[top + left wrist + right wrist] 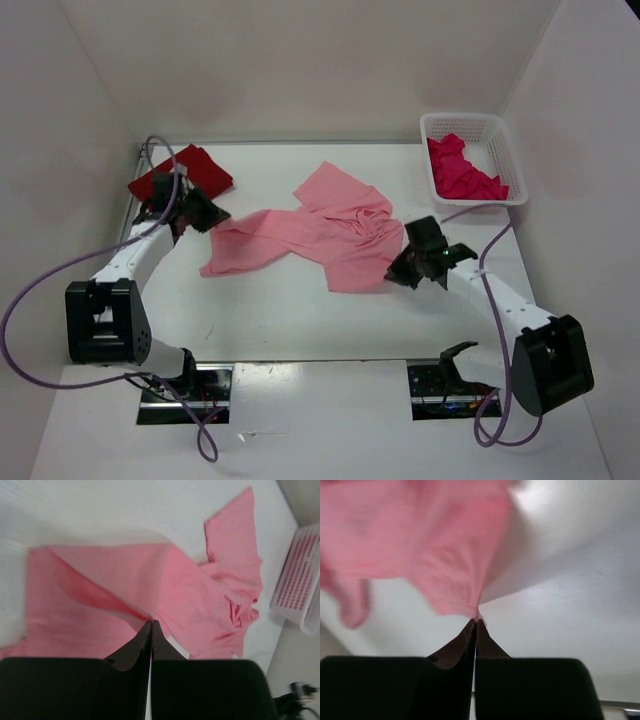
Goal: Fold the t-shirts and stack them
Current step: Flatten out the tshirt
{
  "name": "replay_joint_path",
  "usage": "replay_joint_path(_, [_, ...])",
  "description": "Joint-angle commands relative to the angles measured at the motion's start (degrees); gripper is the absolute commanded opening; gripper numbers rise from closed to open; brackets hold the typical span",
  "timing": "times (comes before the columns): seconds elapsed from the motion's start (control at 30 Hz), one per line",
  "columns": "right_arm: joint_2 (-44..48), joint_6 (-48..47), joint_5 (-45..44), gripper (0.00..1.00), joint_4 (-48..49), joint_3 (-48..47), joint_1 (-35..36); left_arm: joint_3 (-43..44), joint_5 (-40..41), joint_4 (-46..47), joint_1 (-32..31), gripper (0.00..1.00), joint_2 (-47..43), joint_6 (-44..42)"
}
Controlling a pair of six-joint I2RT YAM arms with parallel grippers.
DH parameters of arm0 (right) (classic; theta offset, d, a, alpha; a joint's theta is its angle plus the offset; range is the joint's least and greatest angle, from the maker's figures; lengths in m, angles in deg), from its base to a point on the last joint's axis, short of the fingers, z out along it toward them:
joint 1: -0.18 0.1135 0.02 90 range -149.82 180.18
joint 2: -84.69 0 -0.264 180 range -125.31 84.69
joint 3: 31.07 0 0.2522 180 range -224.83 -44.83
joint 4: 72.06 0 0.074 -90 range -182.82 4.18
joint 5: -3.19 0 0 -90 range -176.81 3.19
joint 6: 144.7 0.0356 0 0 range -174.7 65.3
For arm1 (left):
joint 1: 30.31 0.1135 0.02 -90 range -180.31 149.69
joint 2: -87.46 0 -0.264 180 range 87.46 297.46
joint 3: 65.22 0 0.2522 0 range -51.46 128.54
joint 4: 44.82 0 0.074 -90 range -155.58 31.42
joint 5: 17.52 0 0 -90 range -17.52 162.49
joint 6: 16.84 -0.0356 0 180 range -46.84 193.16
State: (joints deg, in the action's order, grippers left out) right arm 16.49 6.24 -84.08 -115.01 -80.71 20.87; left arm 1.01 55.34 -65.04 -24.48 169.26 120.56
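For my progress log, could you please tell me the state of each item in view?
light pink t-shirt: unfolded, crumpled
dark red t-shirt: folded flat
crimson-magenta t-shirt: crumpled in white mesh basket
left claw: shut on light pink t-shirt
right claw: shut on light pink t-shirt

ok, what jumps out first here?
The light pink t-shirt sprawls crumpled across mid-table, with the left gripper and right gripper each shut on opposite edges of it. A dark red t-shirt lies folded at the far left corner. A crimson t-shirt sits bunched in the white basket at far right.
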Motion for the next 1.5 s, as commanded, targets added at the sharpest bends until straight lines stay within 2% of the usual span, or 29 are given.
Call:
replay_joint_path(0.0, [5.4,-6.4,-6.9,0.0,-8.6,-18.5,0.5,16.5,4.6,-4.4,-8.1,0.0,1.9,-6.6])
replay_joint_path(0.03, [5.4,-9.8,-9.6,0.0,-10.9,-23.5,0.5,19.5,5.3,-6.9,-8.8,0.0,2.4,-6.6])
replay_joint_path(0.07, [4.1,-11.5,-10.8,0.0,-13.1,-34.1,0.5,21.7,5.3,-6.9,-8.8,0.0,1.9,-6.0])
replay_joint_path(0.1, [2.0,-13.4,-11.4,0.0,-17.0,-39.7,0.5,23.6,4.5,-6.9,-7.8,0.0,1.2,-5.4])
replay_joint_path(0.13, [0.6,-17.0,-12.6,0.0,-19.0,-51.8,0.5,28.1,3.8,-7.4,-7.0,0.0,-0.1,-4.9])
replay_joint_path(0.17, [-0.7,-18.7,-13.3,0.0,-21.1,-58.1,0.5,30.6,2.9,-7.4,-5.9,0.0,-0.8,-4.0])
replay_joint_path(0.2, [-3.9,-20.5,-14.1,0.0,-24.7,-64.3,0.5,33.4,1.7,-8.2,-3.0,0.0,-1.8,-1.9])
replay_joint_path(0.23, [-5.7,-23.5,-15.9,0.0,-26.6,-76.9,0.5,36.2,0.5,-8.2,-1.2,0.0,-2.6,-0.5])
replay_joint_path(0.3, [-11.2,-26.3,-17.7,0.0,-31.2,-89.7,0.5,42.0,-2.5,-6.8,4.3,0.0,-5.2,4.5])
replay_joint_path(0.33, [-13.0,-28.3,-18.4,0.0,-32.1,-101.6,0.5,43.5,-3.8,-6.1,6.4,0.0,-6.0,6.3])
replay_joint_path(0.4, [-16.5,-29.1,-18.4,0.0,-32.0,-114.0,0.5,48.4,-6.0,-6.1,11.0,0.0,-7.2,9.4])
replay_joint_path(0.6, [-18.5,-31.5,-17.8,0.0,-24.1,-125.7,0.5,60.4,-3.9,-10.5,14.3,0.0,-8.7,10.2])
replay_joint_path(0.67, [-13.6,-31.5,-17.8,0.0,-13.8,-119.9,0.5,66.3,-2.7,-12.2,14.3,0.0,-8.0,9.5])
replay_joint_path(0.7, [-11.8,-31.5,-18.4,0.0,-10.0,-113.9,0.5,67.9,-1.3,-12.2,14.3,0.0,-7.4,9.5])
replay_joint_path(0.73, [-11.9,-32.0,-19.4,0.0,-7.8,-113.9,0.5,69.1,-0.7,-13.0,14.3,0.0,-7.4,8.1])
replay_joint_path(0.8, [-16.1,-33.6,-20.6,0.0,-9.9,-121.2,0.5,69.1,-0.2,-13.0,14.3,0.0,-6.0,7.3])
replay_joint_path(0.83, [-19.7,-34.2,-20.7,0.0,-10.6,-121.8,0.5,67.4,-0.2,-13.0,14.3,0.0,-6.0,7.3])
replay_joint_path(0.97, [-25.4,-36.4,-21.4,0.0,-9.2,-116.5,0.0,55.8,-2.0,-8.8,14.3,0.0,-4.1,6.1])
replay_joint_path(1.03, [-29.4,-36.4,-16.2,0.0,-10.1,-118.2,-2.7,49.0,-2.0,-7.0,14.3,0.0,-3.1,6.1])
replay_joint_path(1.17, [-43.2,-34.8,-7.0,0.0,-10.9,-121.6,-9.0,42.3,1.5,-5.7,11.4,0.0,1.4,2.8])
replay_joint_path(1.23, [-48.2,-32.8,-3.1,0.0,-11.5,-123.5,-11.2,42.3,1.5,-5.0,10.7,0.0,6.5,2.8])
replay_joint_path(1.3, [-54.5,-31.2,-0.6,0.0,-12.1,-127.3,-13.7,46.1,1.5,-5.0,9.6,0.0,10.6,2.3])
replay_joint_path(1.37, [-56.2,-30.0,0.8,0.0,-11.3,-129.0,-14.4,49.9,0.9,-5.8,8.2,0.0,15.6,2.3])
replay_joint_path(1.47, [-55.5,-29.5,1.5,0.0,-6.9,-127.6,-14.4,55.5,0.3,-5.9,7.5,0.0,18.2,3.3])
